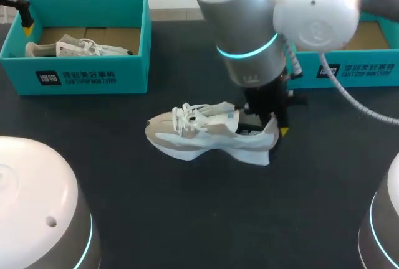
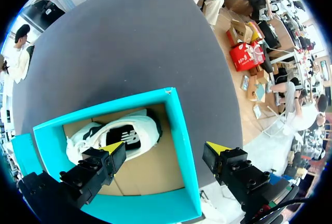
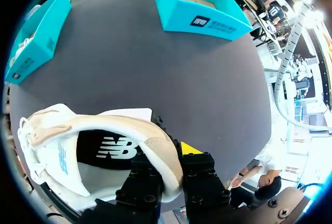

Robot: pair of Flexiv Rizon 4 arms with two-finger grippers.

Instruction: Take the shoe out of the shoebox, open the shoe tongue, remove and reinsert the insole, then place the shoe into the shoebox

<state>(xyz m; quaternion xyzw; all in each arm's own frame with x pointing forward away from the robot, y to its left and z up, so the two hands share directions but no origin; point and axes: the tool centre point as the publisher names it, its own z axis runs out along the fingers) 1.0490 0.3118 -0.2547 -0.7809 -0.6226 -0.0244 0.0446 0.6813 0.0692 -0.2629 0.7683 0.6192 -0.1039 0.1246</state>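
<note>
While clamped on shoe (image 1: 206,137) heel, right arm (image 1: 249,32) downward.

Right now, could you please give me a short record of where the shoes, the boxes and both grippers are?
shoe: white and beige, held in the air above the black table, outside both boxes
right gripper: shut on the shoe's heel collar, one finger inside, one outside
left gripper: open, above the left shoebox, holding nothing
second shoe: white, inside the left shoebox
right shoebox: teal, partly hidden behind my right arm
</note>
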